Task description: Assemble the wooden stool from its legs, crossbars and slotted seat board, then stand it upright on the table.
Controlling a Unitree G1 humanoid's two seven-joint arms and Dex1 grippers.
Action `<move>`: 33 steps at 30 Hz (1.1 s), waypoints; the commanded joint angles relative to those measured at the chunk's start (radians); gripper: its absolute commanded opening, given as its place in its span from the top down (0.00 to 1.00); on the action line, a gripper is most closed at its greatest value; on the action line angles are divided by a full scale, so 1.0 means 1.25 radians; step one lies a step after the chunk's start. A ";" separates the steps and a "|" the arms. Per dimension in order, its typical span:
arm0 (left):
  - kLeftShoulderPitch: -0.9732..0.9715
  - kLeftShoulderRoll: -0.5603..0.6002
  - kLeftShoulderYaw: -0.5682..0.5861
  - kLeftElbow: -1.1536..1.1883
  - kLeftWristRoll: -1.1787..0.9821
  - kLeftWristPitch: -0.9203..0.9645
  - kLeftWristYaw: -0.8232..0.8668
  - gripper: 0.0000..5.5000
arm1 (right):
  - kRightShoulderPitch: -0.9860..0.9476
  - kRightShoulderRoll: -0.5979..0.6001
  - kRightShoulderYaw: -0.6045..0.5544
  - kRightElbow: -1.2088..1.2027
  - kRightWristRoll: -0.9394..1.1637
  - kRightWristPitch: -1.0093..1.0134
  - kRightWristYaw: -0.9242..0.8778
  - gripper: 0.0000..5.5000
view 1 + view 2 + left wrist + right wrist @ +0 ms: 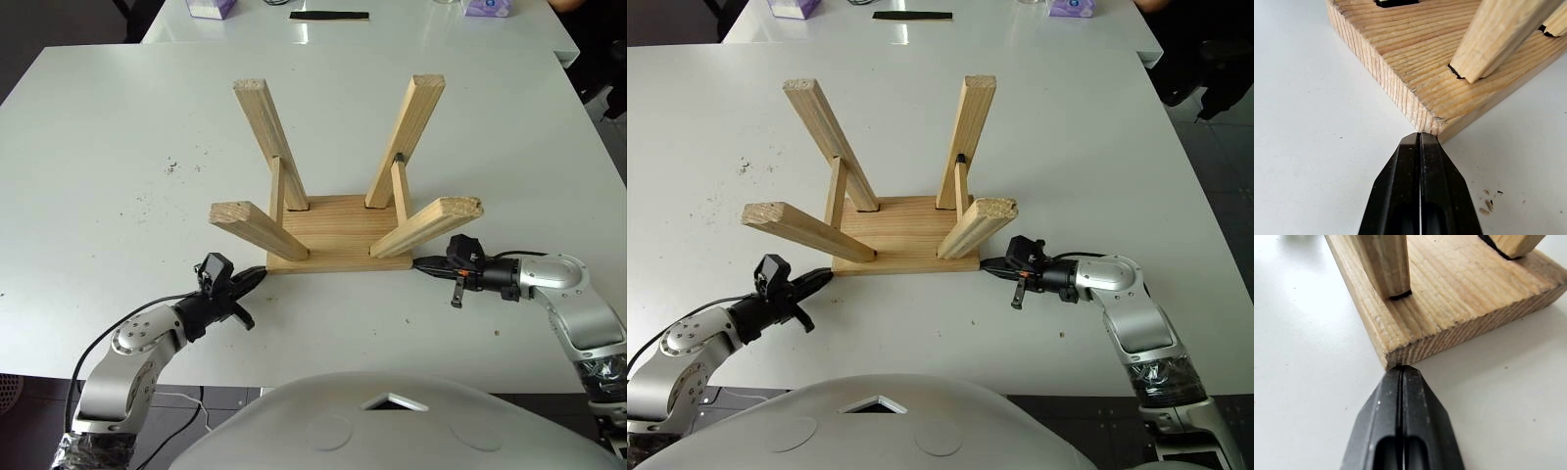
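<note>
Four splayed legs [265, 122] in the slotted seat board [338, 235]

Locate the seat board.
The seat board lies on the table, legs up, between the left gripper at its near-left corner and the right gripper at its near-right.

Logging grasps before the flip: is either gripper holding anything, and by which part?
Nothing is held. The left gripper and right gripper are shut, tips at the two near corners of the seat board.
</note>
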 commanded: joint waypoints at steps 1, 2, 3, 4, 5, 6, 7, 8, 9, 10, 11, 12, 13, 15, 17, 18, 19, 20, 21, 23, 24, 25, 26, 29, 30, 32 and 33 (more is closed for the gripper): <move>0.021 0.027 0.040 0.037 -0.002 -0.001 -0.032 1.00 | -0.010 -0.031 -0.022 0.038 0.006 -0.033 0.016 1.00; 0.019 0.031 0.042 0.041 0.002 -0.003 -0.037 1.00 | -0.012 -0.033 -0.022 0.043 0.007 -0.037 0.017 1.00; 0.012 0.034 0.041 0.047 0.006 -0.005 -0.041 1.00 | -0.015 -0.033 -0.022 0.049 0.006 -0.041 0.016 1.00; 0.005 0.035 0.041 0.053 0.008 -0.005 -0.044 1.00 | -0.019 -0.033 -0.022 0.055 0.005 -0.045 0.015 1.00; -0.003 0.035 0.038 0.059 0.010 -0.006 -0.047 1.00 | -0.023 -0.033 -0.022 0.060 0.004 -0.049 0.014 1.00; -0.012 0.033 0.031 0.061 0.012 -0.006 -0.046 1.00 | -0.029 -0.033 -0.022 0.066 0.002 -0.051 0.013 1.00; -0.018 0.030 0.025 0.062 0.014 -0.007 -0.047 1.00 | -0.033 -0.032 -0.021 0.071 0.001 -0.054 0.012 1.00; -0.023 0.028 0.018 0.063 0.018 -0.009 -0.047 1.00 | -0.039 -0.031 -0.020 0.077 0.000 -0.057 0.011 1.00; -0.032 0.024 0.007 0.069 0.025 -0.012 -0.046 1.00 | -0.045 -0.026 -0.016 0.080 0.000 -0.058 0.010 1.00; -0.042 0.020 -0.003 0.073 0.030 -0.013 -0.046 1.00 | -0.052 -0.021 -0.008 0.080 -0.002 -0.058 0.009 1.00; -0.051 0.017 -0.013 0.075 0.033 -0.013 -0.046 1.00 | -0.056 -0.016 0.000 0.079 -0.003 -0.058 0.008 1.00; -0.058 0.015 -0.022 0.076 0.036 -0.014 -0.048 1.00 | -0.058 -0.012 0.006 0.077 -0.005 -0.058 0.007 1.00; -0.061 0.015 -0.030 0.073 0.037 -0.013 -0.050 1.00 | -0.059 -0.009 0.012 0.076 -0.006 -0.059 0.006 1.00; -0.064 0.014 -0.038 0.068 0.036 -0.011 -0.053 1.00 | -0.058 -0.005 0.021 0.072 -0.005 -0.059 0.006 1.00; -0.066 0.015 -0.038 0.070 0.035 -0.013 -0.054 1.00 | -0.054 -0.005 0.026 0.059 0.000 -0.054 0.008 1.00; -0.068 0.017 -0.037 0.072 0.035 -0.013 -0.055 1.00 | -0.048 -0.005 0.027 0.049 0.003 -0.050 0.008 1.00; -0.070 0.018 -0.036 0.073 0.034 -0.014 -0.056 1.00 | -0.044 -0.006 0.028 0.042 0.006 -0.048 0.008 1.00; -0.069 0.019 -0.036 0.071 0.034 -0.014 -0.056 1.00 | -0.042 -0.004 0.031 0.038 0.005 -0.047 0.006 1.00; -0.069 0.018 -0.038 0.070 0.035 -0.013 -0.056 1.00 | -0.042 -0.001 0.035 0.038 0.003 -0.047 0.003 1.00; -0.075 0.015 -0.045 0.069 0.036 -0.012 -0.055 1.00 | -0.046 0.008 0.045 0.041 -0.001 -0.048 -0.003 1.00; -0.080 0.014 -0.049 0.068 0.036 -0.012 -0.056 1.00 | -0.048 0.013 0.050 0.040 -0.003 -0.046 -0.008 1.00; -0.085 0.012 -0.052 0.066 0.036 -0.010 -0.056 1.00 | -0.049 0.018 0.053 0.037 -0.002 -0.044 -0.012 1.00; -0.088 0.011 -0.055 0.063 0.034 -0.009 -0.057 1.00 | -0.048 0.021 0.056 0.031 0.001 -0.041 -0.015 1.00; -0.092 0.007 -0.059 0.052 0.032 -0.004 -0.062 1.00 | -0.044 0.023 0.059 0.021 0.006 -0.036 -0.018 1.00; -0.091 0.008 -0.061 0.047 0.031 -0.002 -0.065 1.00 | -0.043 0.022 0.059 0.018 0.007 -0.035 -0.018 1.00; -0.081 0.013 -0.058 0.031 0.024 0.002 -0.072 1.00 | -0.037 0.016 0.055 0.007 0.013 -0.030 -0.016 1.00; -0.074 0.019 -0.053 0.021 0.018 0.003 -0.078 1.00 | -0.033 0.011 0.051 -0.003 0.017 -0.028 -0.012 1.00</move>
